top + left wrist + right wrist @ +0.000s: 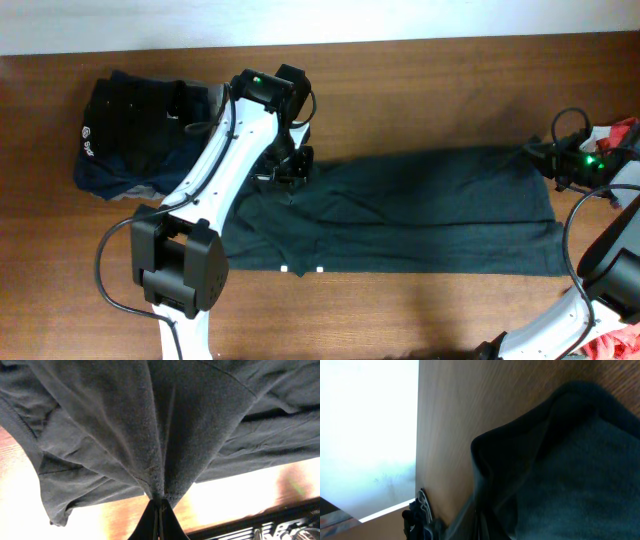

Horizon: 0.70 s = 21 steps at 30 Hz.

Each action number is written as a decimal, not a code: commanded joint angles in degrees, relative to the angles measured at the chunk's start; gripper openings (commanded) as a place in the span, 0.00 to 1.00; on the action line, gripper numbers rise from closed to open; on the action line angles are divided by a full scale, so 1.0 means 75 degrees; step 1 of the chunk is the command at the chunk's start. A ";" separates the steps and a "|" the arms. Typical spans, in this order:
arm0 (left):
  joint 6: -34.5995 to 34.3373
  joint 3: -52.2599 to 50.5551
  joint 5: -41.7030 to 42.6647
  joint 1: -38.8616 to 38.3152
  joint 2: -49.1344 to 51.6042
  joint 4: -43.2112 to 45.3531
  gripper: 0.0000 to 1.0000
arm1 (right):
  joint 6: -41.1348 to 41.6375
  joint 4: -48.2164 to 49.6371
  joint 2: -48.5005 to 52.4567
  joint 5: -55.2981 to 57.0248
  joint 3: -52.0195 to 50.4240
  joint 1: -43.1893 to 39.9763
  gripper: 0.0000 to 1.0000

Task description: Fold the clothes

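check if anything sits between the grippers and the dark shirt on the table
Nothing visible does. The left gripper is shut on the dark shirt, fabric bunched between its jaws; the right gripper pinches its opposite end. The pile of dark clothes lies beside the shirt, not on it.

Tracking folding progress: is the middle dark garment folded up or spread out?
Spread out: the dark garment is stretched long and partly lifted, pinched at both ends.

Left gripper [290,180], right gripper [546,161]: both closed.
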 commanded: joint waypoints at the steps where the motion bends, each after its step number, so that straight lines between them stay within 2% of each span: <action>1: -0.0102 0.0157 -0.0198 0.0047 -0.0283 -0.0166 0.01 | -0.0262 -0.0146 -0.0245 0.0067 0.0079 0.0020 0.04; 11: -0.0128 0.0157 -0.0309 0.0047 -0.1760 -0.0717 0.00 | -0.0522 -0.1443 -0.1469 0.0219 0.0079 -0.0694 0.04; 15: -0.0128 0.0157 -0.0315 0.0038 -0.1891 -0.1276 0.00 | -0.0796 -0.2241 -0.1856 0.0664 0.0079 -0.0801 0.04; 21: -0.0125 -0.0536 -0.0548 -0.0163 -0.1903 -0.1285 0.01 | -0.1125 -0.2949 -0.1958 0.1279 0.0079 -0.0793 0.04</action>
